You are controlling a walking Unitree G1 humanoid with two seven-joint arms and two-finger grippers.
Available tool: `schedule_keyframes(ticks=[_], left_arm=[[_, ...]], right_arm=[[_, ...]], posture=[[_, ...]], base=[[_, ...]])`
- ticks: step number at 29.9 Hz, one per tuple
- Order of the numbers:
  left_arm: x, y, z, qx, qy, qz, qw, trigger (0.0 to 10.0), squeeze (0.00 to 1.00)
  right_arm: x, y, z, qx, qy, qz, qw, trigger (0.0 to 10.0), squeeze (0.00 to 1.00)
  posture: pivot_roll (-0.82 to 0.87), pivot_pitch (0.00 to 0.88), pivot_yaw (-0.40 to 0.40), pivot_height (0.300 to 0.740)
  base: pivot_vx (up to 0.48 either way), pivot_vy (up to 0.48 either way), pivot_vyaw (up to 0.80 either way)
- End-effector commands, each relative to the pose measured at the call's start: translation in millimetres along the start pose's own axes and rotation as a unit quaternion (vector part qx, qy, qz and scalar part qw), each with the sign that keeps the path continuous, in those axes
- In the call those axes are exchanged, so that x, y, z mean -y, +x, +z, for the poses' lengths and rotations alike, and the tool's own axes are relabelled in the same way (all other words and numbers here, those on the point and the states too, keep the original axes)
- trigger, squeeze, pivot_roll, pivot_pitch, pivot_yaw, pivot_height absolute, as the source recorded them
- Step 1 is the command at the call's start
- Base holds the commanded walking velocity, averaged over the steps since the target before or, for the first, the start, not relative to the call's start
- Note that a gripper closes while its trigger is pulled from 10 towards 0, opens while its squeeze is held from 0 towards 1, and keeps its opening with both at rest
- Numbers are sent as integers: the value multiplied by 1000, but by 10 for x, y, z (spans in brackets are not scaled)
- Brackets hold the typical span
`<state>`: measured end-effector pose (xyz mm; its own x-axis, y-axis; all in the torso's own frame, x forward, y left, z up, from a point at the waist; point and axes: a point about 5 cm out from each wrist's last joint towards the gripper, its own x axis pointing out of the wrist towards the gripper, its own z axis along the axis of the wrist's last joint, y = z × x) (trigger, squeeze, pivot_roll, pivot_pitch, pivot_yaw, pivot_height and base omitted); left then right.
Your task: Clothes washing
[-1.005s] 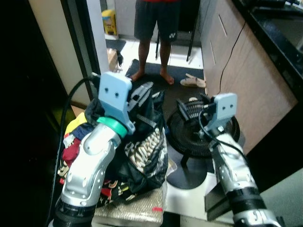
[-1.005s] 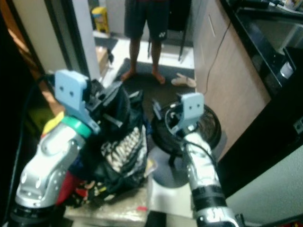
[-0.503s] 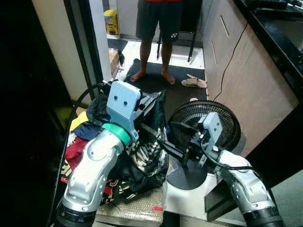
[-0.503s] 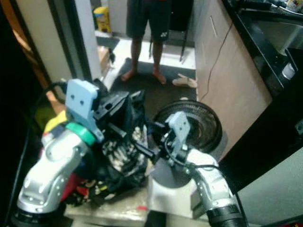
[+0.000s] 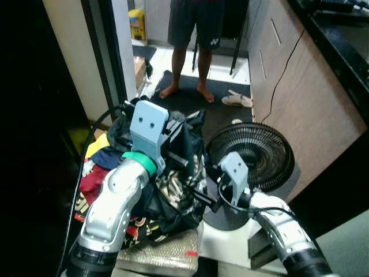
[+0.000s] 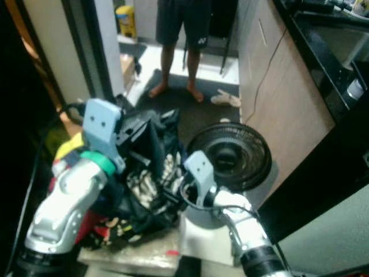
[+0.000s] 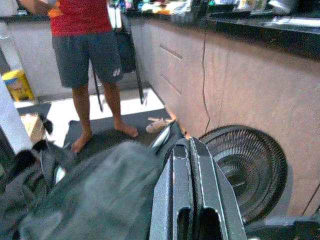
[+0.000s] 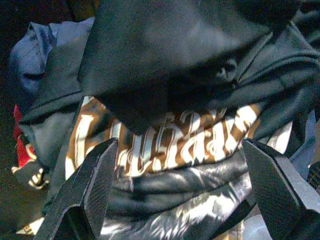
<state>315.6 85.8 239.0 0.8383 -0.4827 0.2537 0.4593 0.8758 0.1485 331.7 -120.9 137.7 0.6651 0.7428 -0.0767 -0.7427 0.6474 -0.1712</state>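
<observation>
In front of the robot, the left eye view shows a heap of clothes (image 5: 124,173) piled on a low silver-wrapped block (image 5: 164,257). The left pincer (image 5: 173,151) is raised over the dark garment (image 5: 179,193) at the top of the heap. The right pincer (image 5: 199,196) reaches in low from the side toward the same garment, probably to take a second hold. A floor fan (image 5: 251,156) stands just beside the heap, and a person (image 5: 199,34) stands barefoot on a mat well beyond it.

The right eye view repeats this layout, with the wooden cabinets (image 6: 277,81) to the robot's right.

In the left wrist view, the left pincer's fingers (image 7: 202,200) are pressed together, clenched with nothing visible between them, above dark cloth.

In the right wrist view, the right pincer's fingers (image 8: 90,190) are spread wide, released. The fingers frame the dark garment and its brown-and-white lettering, close to the cloth. This position suits closing on a fold of the garment.
</observation>
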Motion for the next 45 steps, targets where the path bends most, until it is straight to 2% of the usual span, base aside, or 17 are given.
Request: schedule_keyframes(ticks=[1,4,5,10,13,18,26,29,32,33,34,35,36,38,39,40,45], left_arm=[[-35,48,-59,-6,8,13,1000,10000,0],[-122,110,-38,-5,15,32,999,10000,0],[-122,110,-38,-5,15,32,999,10000,0],[-187,104,4,-4,20,41,999,10000,0],[-230,63,-17,-11,27,51,998,10000,0],[-250,52,-30,-11,31,57,998,10000,0],[-291,17,-44,-16,36,68,997,10000,0],[-304,2,-40,-17,38,73,996,10000,0],[-305,0,-39,-17,38,74,996,10000,0],[-309,-12,-40,-18,38,77,996,10000,0],[-309,-12,-40,-18,38,77,996,10000,0],[-316,-29,-42,-18,38,81,996,10000,0],[-316,-29,-42,-18,38,81,996,10000,0],[-333,-60,-50,-20,38,88,995,10000,0],[-333,-60,-50,-20,38,88,995,10000,0],[-342,-68,-52,-21,39,91,995,10000,0],[-343,-67,-48,-21,39,92,995,10000,0]], right_arm=[[-40,51,-29,-9,1,6,1000,10000,0],[33,180,34,-1,-20,-43,999,10000,0],[33,180,34,-1,-20,-43,999,10000,0],[204,300,209,33,-30,-118,992,10000,0],[359,393,444,83,-33,-192,977,10000,0],[438,438,574,104,-35,-229,967,10000,0],[411,580,661,104,-48,-206,972,10000,0],[323,643,583,82,-55,-176,979,10000,0],[315,650,575,80,-56,-174,980,10000,0],[227,681,464,54,-52,-136,988,10000,0],[227,681,464,54,-52,-136,988,10000,0],[107,698,308,22,-42,-83,995,10000,0],[107,698,308,22,-42,-83,995,10000,0],[-72,692,75,-25,-33,-10,999,10000,0],[-72,692,75,-25,-33,-10,999,10000,0],[-107,650,-75,-61,-45,-12,997,10000,0],[-96,621,-157,-85,-50,-28,995,10000,0]], posture=[[47,169,18,740],[54,198,18,740],[54,198,18,740],[71,216,16,740],[89,232,13,740],[108,246,8,740],[124,260,7,740],[139,268,-3,740],[139,268,-3,740],[147,267,-14,740],[147,267,-14,740],[151,267,-18,740],[151,267,-18,740],[152,268,-21,740],[152,268,-21,740],[152,272,-22,740],[151,273,-20,740]], base=[[0,0,0],[0,0,0],[0,0,0],[0,0,0],[0,0,0],[0,0,0],[0,0,0],[0,0,0],[0,0,0],[0,0,0],[0,0,0],[0,0,0],[0,0,0],[0,0,0],[0,0,0],[0,0,0],[0,0,0]])
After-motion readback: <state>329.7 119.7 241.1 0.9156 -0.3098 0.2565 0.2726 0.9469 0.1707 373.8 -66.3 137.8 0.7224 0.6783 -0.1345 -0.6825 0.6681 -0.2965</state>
